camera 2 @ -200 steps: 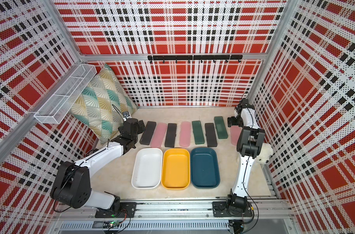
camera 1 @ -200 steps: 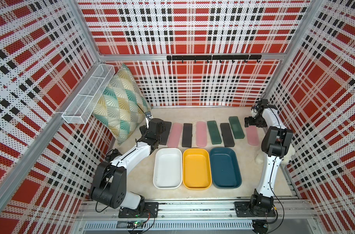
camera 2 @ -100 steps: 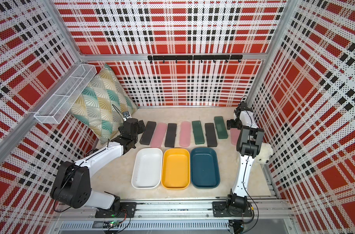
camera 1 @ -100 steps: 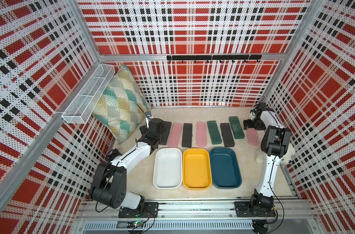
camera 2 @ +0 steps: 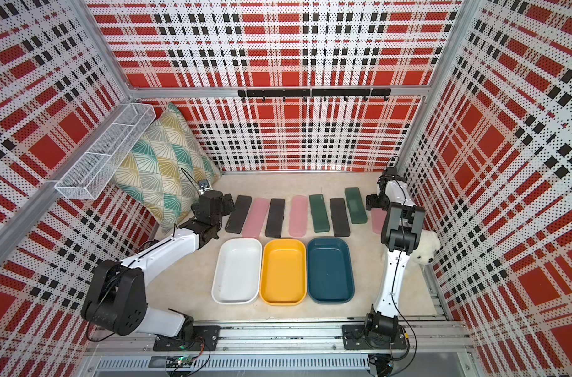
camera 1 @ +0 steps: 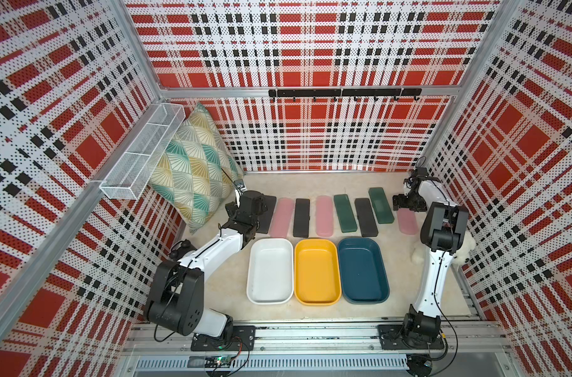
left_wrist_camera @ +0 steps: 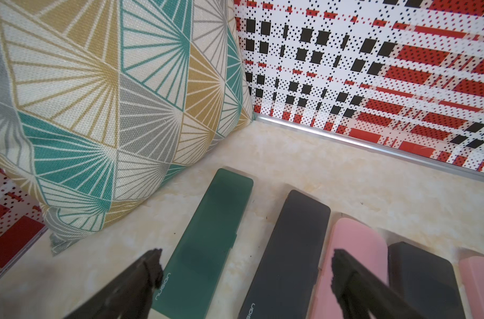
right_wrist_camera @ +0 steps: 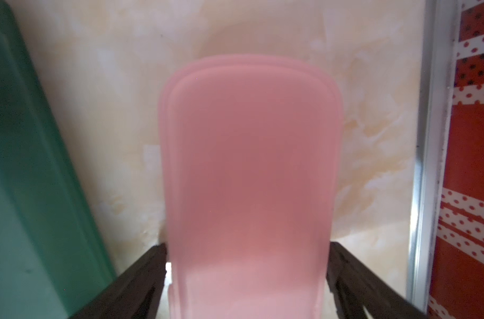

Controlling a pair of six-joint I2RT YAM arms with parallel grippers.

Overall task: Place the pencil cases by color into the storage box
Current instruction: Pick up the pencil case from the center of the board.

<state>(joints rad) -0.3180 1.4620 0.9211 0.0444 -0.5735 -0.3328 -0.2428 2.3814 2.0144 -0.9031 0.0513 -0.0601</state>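
Several pencil cases lie in a row behind three tubs: white (camera 1: 270, 271), yellow (camera 1: 317, 271) and blue (camera 1: 363, 269), all bare inside. My right gripper (camera 1: 401, 205) (right_wrist_camera: 247, 248) is at the row's right end, starting to close around a pink pencil case (right_wrist_camera: 249, 154) (camera 1: 407, 223) that lies beside a dark green one (camera 1: 380, 205). My left gripper (camera 1: 261, 209) (left_wrist_camera: 246, 265) hangs open over the left end. Its fingers straddle a dark green case (left_wrist_camera: 207, 243) and a black case (left_wrist_camera: 290, 256), touching neither. The top views hide that green case under the gripper.
A patterned cushion (camera 1: 193, 169) leans in the back left corner under a wire basket (camera 1: 144, 153) on the wall. A white plush toy (camera 1: 464, 248) sits behind the right arm by the right wall. A black hook rail (camera 1: 343, 93) runs along the back wall.
My right gripper has come down onto the far end of the rightmost pink case and its jaws have started to close around it. The left arm has not moved.
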